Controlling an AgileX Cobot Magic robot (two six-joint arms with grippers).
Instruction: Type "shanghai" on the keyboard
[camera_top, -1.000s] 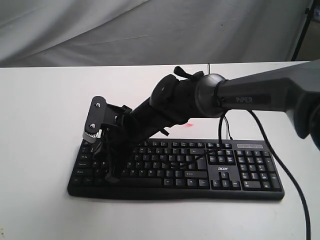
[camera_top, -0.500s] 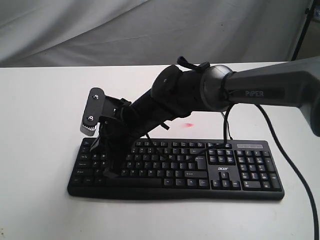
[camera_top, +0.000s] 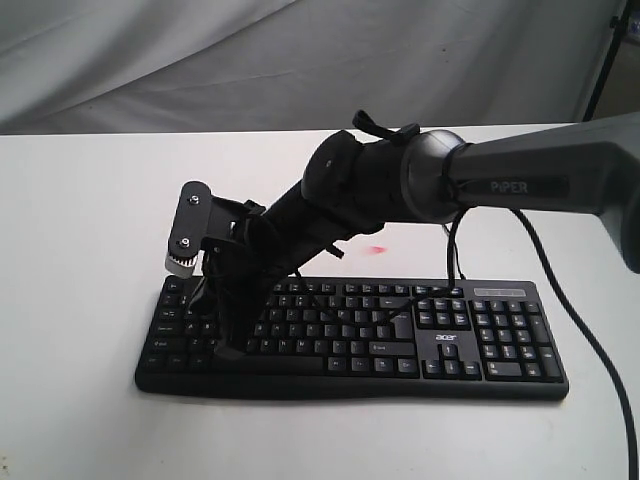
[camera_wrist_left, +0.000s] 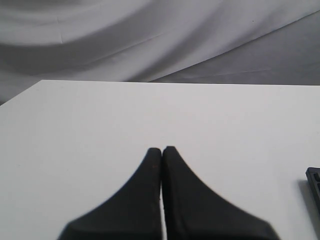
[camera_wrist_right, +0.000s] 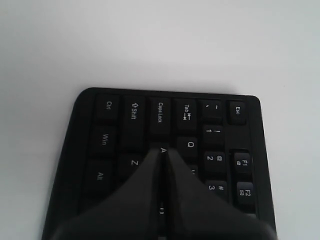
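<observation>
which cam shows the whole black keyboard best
The exterior view: the wide black plastic keyboard lies whole there, partly covered by the right gripper. The right wrist view shows only its Esc-to-Ctrl end; the left wrist view a corner.

Bare counter (camera_top: 70, 250) left of keyboard (camera_top: 480, 340), right arm (camera_top: 520, 175) slanting over its left half, cable (camera_top: 597, 360) apparently trailing past right end

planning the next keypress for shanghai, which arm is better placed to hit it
Right, probably. The right gripper, shut, points down on the keyboard at the A key. The left gripper, also shut, hangs over the white table with only a keyboard corner in its view.
</observation>
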